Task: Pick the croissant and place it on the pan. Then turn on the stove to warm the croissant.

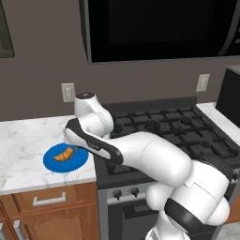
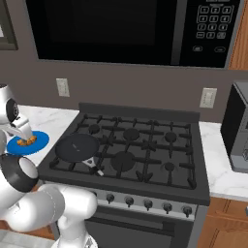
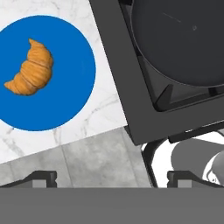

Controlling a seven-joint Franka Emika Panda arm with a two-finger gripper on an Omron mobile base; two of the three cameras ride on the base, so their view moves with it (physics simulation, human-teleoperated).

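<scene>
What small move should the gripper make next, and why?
Probably shift sideways until it is centred over the croissant, then descend. The gripper is open and holds nothing, and the croissant lies on the blue plate, off to one side of the fingertips, not in the pan.

Golden-orange croissant [image 3: 30,68], blue plate [image 3: 74,65], white grey-veined marble counter [image 3: 109,105], black pan [image 3: 183,39].

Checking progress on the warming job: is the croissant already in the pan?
No, the croissant lies on the blue plate on the marble counter, while the pan on the stove sits bare.
</scene>
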